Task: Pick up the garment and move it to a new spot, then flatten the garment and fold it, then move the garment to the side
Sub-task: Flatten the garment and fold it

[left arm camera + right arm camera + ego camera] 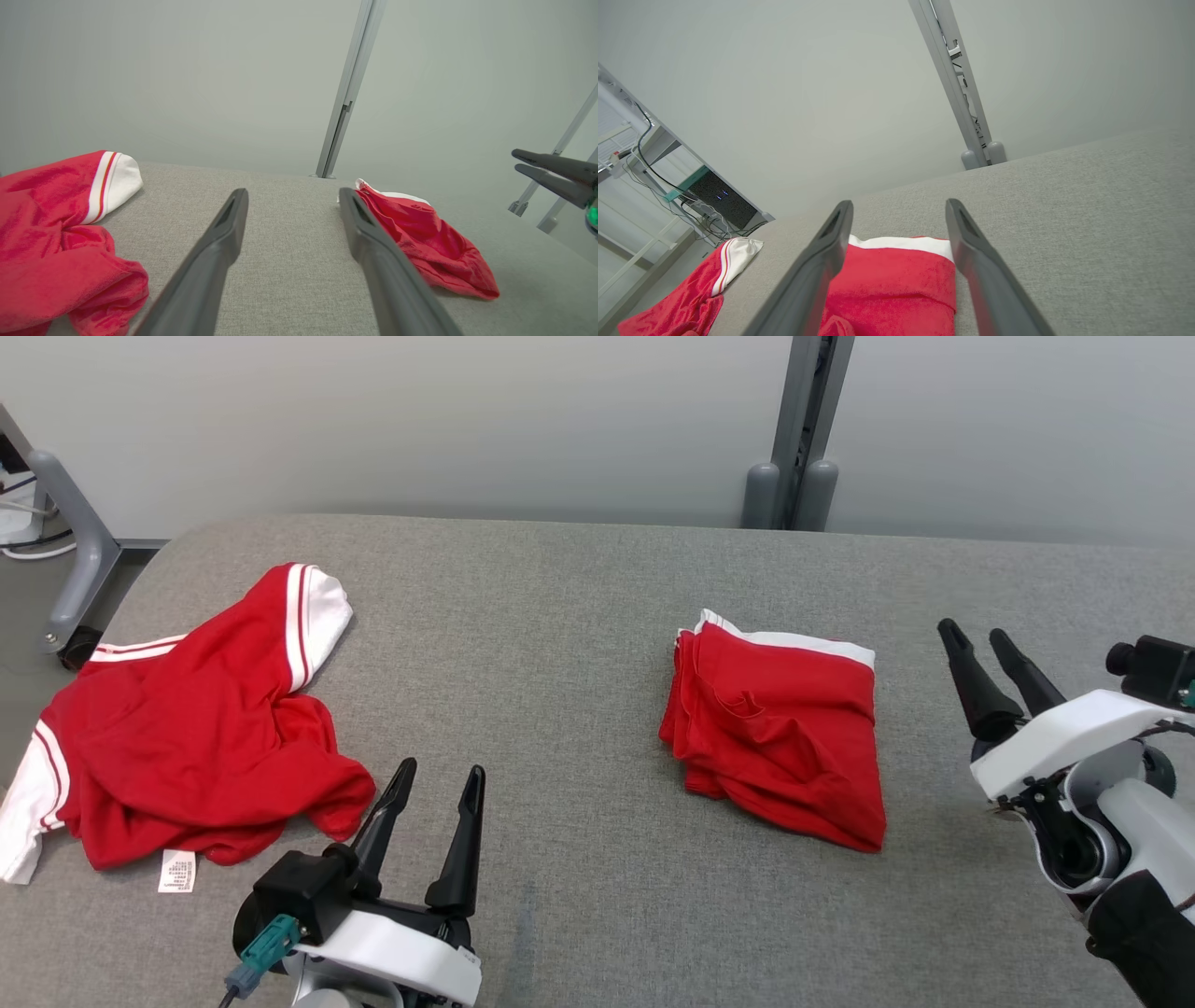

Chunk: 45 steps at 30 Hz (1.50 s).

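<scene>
Looking down from the head camera, I've got the folded red garment [780, 733] lying on the grey table [560, 616], right of the middle, with a white band along its far edge. My right jaws stand apart and hold nothing, raised off the table to the right of that garment and clear of it. The right wrist camera looks between the two fingers [817, 270] straight at that white band. My left jaws are spread wide too, empty, raised off the table toward the near edge. Just to their left sprawls a crumpled red garment [187, 728] with white striped cuffs, a small white label [177, 871] poking out at its near hem. The two garments are well apart. A grey post [794, 429] rises behind the table.
</scene>
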Tool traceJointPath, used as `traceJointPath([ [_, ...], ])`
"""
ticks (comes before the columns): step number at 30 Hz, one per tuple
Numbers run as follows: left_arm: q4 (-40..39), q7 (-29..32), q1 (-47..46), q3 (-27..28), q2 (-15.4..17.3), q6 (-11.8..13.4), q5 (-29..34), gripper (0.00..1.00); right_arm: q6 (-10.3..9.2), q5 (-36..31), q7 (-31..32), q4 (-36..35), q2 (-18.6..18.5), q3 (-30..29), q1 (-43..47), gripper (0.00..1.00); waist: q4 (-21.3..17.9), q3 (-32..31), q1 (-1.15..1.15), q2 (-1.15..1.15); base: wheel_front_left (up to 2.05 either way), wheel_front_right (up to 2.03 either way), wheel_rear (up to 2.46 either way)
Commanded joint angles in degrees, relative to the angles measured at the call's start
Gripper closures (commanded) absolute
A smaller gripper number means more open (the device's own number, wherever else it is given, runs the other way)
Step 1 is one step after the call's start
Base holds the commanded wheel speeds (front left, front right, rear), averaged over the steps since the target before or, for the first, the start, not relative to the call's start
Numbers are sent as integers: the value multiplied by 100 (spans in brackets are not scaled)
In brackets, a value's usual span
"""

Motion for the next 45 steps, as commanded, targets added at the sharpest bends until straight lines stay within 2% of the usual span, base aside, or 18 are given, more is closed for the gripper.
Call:
traceJointPath([
  [1, -12, -9, 2, 18, 21, -4, 34, 0, 9, -177, -21, 33, -12, -141, 91, 0, -1, 11, 0, 0, 0, 0, 0],
  [6, 0, -9, -45, -35, 20, -34, -1, 0, 9, -713, -22, 219, 82, -547, 260, 0, 81, 25, 0, 0, 0, 0, 0],
  [7, -5, -10, -46, -36, 20, -26, -9, 0, 9, -800, -22, 270, 120, -611, 266, 10, 112, 26, 0, 0, 0, 0, 0],
  [8, -5, -10, -46, -36, 20, -26, -9, 0, 9, -800, -22, 270, 120, -611, 266, 10, 112, 26, 0, 0, 0, 0, 0],
  [9, -6, -9, -46, -31, 21, -25, -13, 0, 9, -878, -23, 324, 155, -666, 265, 54, 141, 29, 0, 0, 0, 0, 0],
  [10, -5, -9, -50, -38, 22, -26, -17, 0, 9, -965, -23, 416, 179, -685, 268, 88, 180, 34, 0, 0, 0, 0, 0],
  [11, -4, -9, -56, -41, 21, -28, -23, 0, 9, -1031, -23, 513, 229, -647, 269, 100, 216, 37, 0, 0, 0, 0, 0],
  [18, -8, -9, -89, -107, 22, -19, -87, 0, 9, -963, 499, 1471, 609, -515, 18, 100, 544, 112, 0, 0, 0, 0, 0],
  [23, -18, -9, -136, -130, 17, -3, -97, 0, 6, -609, 947, 1583, 768, -427, -37, 100, 780, 168, 0, 0, 0, 0, 0],
  [24, -28, -9, -134, -124, 19, 0, -89, 0, 6, -426, 1210, 1568, 832, -400, -38, 100, 853, 182, 0, 0, 0, 0, 0],
  [29, -34, -9, -113, -93, 17, 4, -90, 0, 6, -144, 1566, 1265, 859, -249, 54, 100, 934, 191, 0, 0, 0, 0, 0],
  [31, -25, -9, -67, -77, 19, 3, -91, 0, 6, 21, 1706, 943, 831, -95, 212, 100, 932, 172, 0, 0, 0, 0, 0],
  [38, -14, -9, -23, -58, 18, -2, -50, 0, 6, 298, 2082, 7, 875, 447, 540, 100, 637, 123, 0, 0, 0, 0, 0],
  [41, -5, -9, -30, -37, 20, -17, -15, 0, 6, 378, 1994, -474, 836, 653, 623, 100, 453, 86, 0, 0, 0, 0, 0],
  [45, -5, -9, -8, -2, 23, -25, 14, 0, 6, 303, 1576, -865, 690, 787, 632, 100, 217, 16, 0, 0, 0, 0, 0],
])
